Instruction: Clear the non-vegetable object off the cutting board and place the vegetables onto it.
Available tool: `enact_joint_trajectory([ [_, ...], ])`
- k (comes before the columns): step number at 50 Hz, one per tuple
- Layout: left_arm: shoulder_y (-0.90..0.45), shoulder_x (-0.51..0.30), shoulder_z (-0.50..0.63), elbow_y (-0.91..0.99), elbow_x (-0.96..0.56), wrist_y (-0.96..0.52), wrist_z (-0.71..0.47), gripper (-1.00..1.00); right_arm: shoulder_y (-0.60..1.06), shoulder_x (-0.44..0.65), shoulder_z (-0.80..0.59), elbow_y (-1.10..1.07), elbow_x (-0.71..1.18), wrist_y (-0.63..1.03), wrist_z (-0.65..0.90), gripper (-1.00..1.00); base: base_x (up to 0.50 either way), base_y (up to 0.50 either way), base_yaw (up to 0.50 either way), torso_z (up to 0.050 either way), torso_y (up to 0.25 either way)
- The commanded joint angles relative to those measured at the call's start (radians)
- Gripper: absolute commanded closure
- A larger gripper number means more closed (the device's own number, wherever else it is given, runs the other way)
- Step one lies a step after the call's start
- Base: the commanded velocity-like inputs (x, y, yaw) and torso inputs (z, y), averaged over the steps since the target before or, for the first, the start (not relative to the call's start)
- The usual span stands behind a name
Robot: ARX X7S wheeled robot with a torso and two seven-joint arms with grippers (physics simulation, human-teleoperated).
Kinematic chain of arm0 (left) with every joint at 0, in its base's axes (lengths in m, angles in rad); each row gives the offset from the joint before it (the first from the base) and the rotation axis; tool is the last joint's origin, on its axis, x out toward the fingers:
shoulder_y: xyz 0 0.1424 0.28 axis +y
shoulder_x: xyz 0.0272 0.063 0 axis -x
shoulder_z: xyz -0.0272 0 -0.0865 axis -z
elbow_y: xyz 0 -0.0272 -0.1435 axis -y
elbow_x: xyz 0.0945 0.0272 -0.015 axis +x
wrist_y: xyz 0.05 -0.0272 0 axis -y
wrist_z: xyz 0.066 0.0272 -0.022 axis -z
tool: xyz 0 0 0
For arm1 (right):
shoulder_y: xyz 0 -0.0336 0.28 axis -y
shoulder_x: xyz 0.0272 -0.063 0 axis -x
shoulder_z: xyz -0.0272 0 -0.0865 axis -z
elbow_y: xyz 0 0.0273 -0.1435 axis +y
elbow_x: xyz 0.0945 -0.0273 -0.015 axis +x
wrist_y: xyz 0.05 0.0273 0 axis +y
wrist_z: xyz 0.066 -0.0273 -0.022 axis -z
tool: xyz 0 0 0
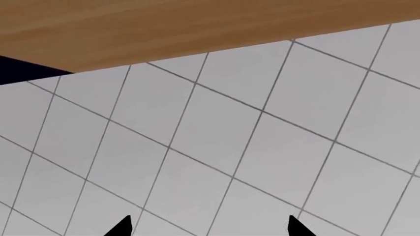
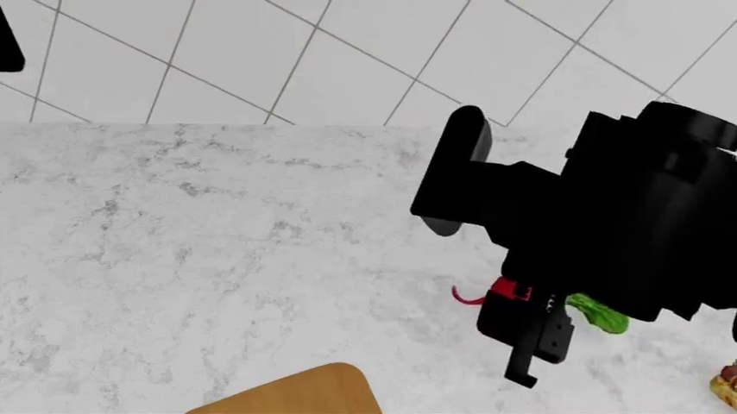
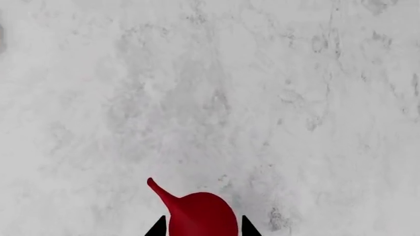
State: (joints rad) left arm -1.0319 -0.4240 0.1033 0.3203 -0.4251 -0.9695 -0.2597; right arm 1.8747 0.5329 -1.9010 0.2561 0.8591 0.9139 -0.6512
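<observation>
The red radish sits between my right gripper's two black fingertips, which stand close against its sides over the marble counter; its thin root tail points away from them. In the head view my right gripper hangs over the radish, whose green leaves stick out on the right. A corner of the wooden cutting board shows at the bottom edge, left of the radish. The hot dog lies on the counter at the far bottom right, off the board. My left gripper is open and empty.
The white marble counter runs back to a tiled wall. My bulky black right arm hides the counter's right part. The left wrist view shows grey tiles and a brown wooden band.
</observation>
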Motion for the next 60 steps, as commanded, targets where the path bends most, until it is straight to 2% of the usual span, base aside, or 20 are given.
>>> enact_joint_trajectory([
  [1, 0.000, 0.019, -0.027, 0.015, 0.002, -0.014, 0.039, -1.00, 0.116, 0.035, 0.053, -0.172, 0.015, 0.063, 0.016, 1.00, 0.00, 0.00, 0.00, 0.000, 0.000],
  [15, -0.004, 0.020, -0.036, 0.046, -0.014, -0.037, 0.030, -1.00, 0.194, 0.070, 0.125, -0.418, 0.158, 0.204, 0.096, 1.00, 0.00, 0.00, 0.00, 0.000, 0.000],
  [16, -0.002, 0.017, -0.044, 0.048, -0.017, -0.034, 0.032, -1.00, 0.236, 0.034, 0.186, -0.521, 0.229, 0.240, 0.146, 1.00, 0.00, 0.00, 0.00, 0.000, 0.000],
  [26, -0.003, 0.020, -0.041, 0.053, -0.023, -0.040, 0.028, -1.00, 0.245, 0.022, 0.240, -0.596, 0.320, 0.292, 0.220, 1.00, 0.00, 0.00, 0.00, 0.000, 0.000],
  [42, -0.010, 0.018, -0.043, 0.048, -0.029, -0.039, 0.027, -1.00, 0.252, -0.027, 0.267, -0.503, 0.278, 0.218, 0.135, 1.00, 0.00, 0.00, 0.00, 0.000, 0.000],
  [60, 0.004, 0.017, -0.040, 0.040, -0.028, -0.025, 0.024, -1.00, 0.124, -0.109, 0.319, -0.361, 0.211, 0.070, 0.194, 1.00, 0.00, 0.00, 0.00, 0.000, 0.000],
])
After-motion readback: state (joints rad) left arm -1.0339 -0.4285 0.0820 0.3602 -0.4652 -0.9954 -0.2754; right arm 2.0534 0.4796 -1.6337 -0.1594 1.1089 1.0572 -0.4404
